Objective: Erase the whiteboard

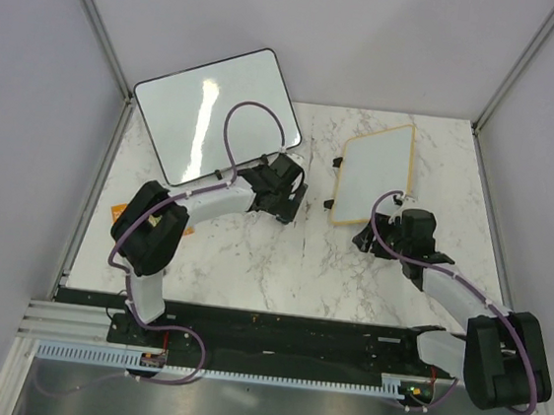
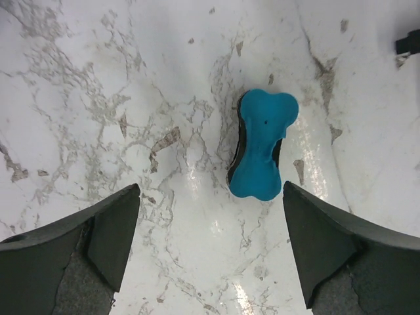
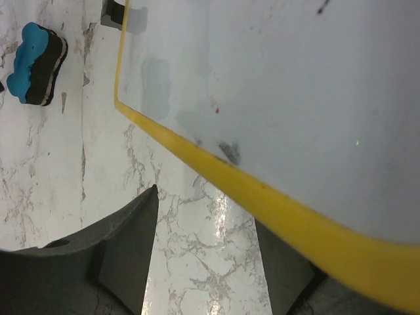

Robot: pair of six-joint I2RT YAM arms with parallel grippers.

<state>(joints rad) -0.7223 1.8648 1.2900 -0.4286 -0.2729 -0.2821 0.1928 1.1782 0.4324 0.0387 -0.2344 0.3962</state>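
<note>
Small yellow-framed whiteboard (image 1: 374,173) right of centre on the marble table (image 1: 251,264), nearly clean apart from a red speck and faint dark smudges. Lower edge crossing over 1 finger of the right gripper (image 3: 207,216), jaws apart. Blue bone-shaped eraser (image 2: 260,146) left of the whiteboard, just ahead of the left gripper (image 2: 210,223), jaws spread wide, holding nothing. Black-framed board (image 1: 216,112) at upper left.
</note>
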